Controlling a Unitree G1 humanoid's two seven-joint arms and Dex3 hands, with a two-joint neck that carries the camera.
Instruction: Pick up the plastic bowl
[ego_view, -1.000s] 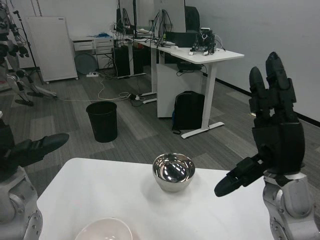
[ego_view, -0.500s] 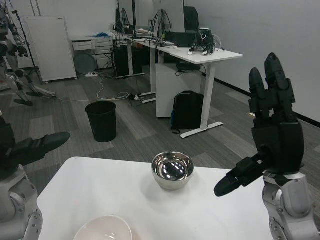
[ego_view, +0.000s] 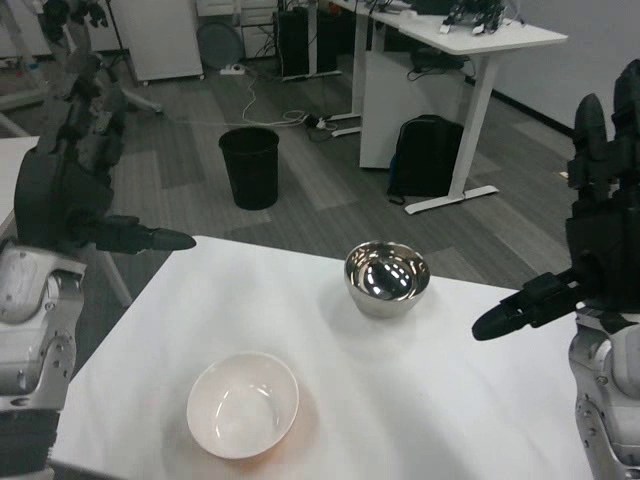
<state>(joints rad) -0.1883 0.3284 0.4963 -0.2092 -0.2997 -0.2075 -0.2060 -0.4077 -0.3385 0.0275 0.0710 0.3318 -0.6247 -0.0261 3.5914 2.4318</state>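
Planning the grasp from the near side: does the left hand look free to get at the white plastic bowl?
Probably yes. The left hand is open, raised at the table's left edge, and only bare table lies between it and the white bowl. The metal bowl stands well apart.

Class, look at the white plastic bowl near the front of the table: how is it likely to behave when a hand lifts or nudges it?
The white plastic bowl looks thin-walled, so it is probably light and may slide if nudged. Its smooth, glossy surface could prove slippery for the left hand. Standing upright on a rounded underside, it might rock or tip if pressed on one rim.
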